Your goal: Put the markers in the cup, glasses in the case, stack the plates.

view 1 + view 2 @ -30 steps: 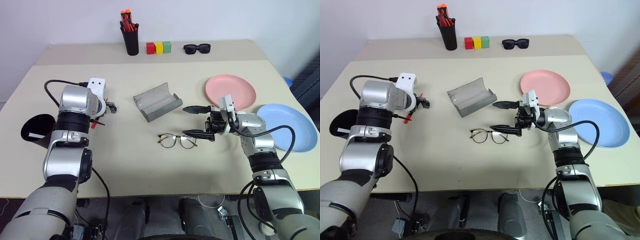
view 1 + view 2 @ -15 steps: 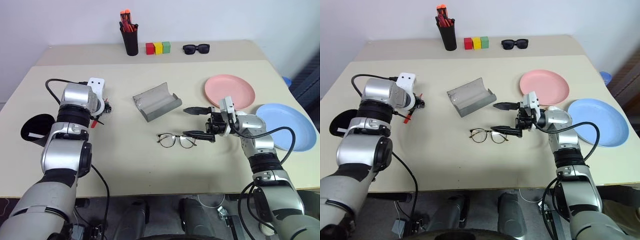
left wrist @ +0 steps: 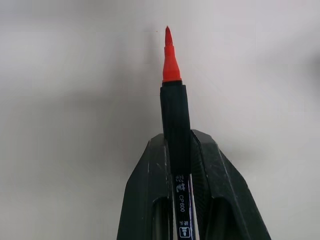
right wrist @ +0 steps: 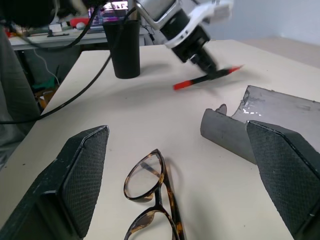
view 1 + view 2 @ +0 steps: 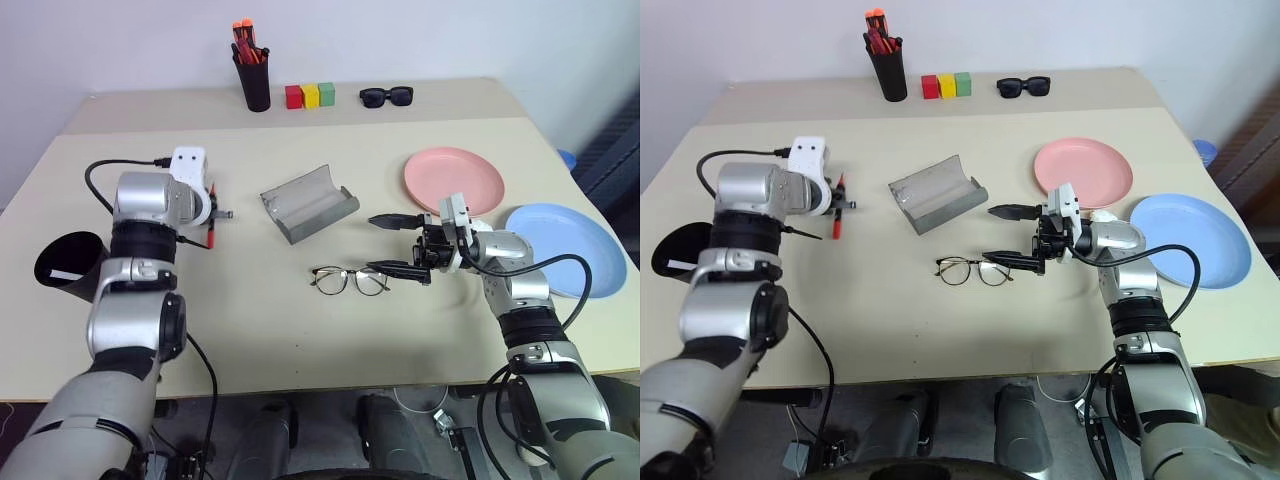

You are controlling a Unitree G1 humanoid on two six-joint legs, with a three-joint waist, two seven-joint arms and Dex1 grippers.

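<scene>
Going from biggest to smallest, the table (image 5: 300, 330) carries the same layout as a second ago: the pink plate (image 5: 455, 181) sits far right with the blue plate (image 5: 566, 238) just beside it and not yet stacked, the open grey case (image 5: 307, 201) lies in the middle, and the glasses (image 5: 349, 281) rest near of it. Our right gripper (image 5: 398, 243) has not moved; it hangs wide open just right of the glasses, holding nothing. The change is on the left: our left gripper (image 5: 212, 216), open a second ago over the red marker (image 5: 837, 208), has since clamped shut on it and lifted it clear of the table. The wrist view shows the black barrel pinched between the two fingers (image 3: 210, 175) with the red tip sticking out. We judge that the marker pick is done and the carry comes next. The cup (image 5: 68, 266) stands upright at the near left edge, a white marker (image 5: 67, 274) seemingly inside. Dropping the red one in should be easy with the mouth facing up.
</scene>
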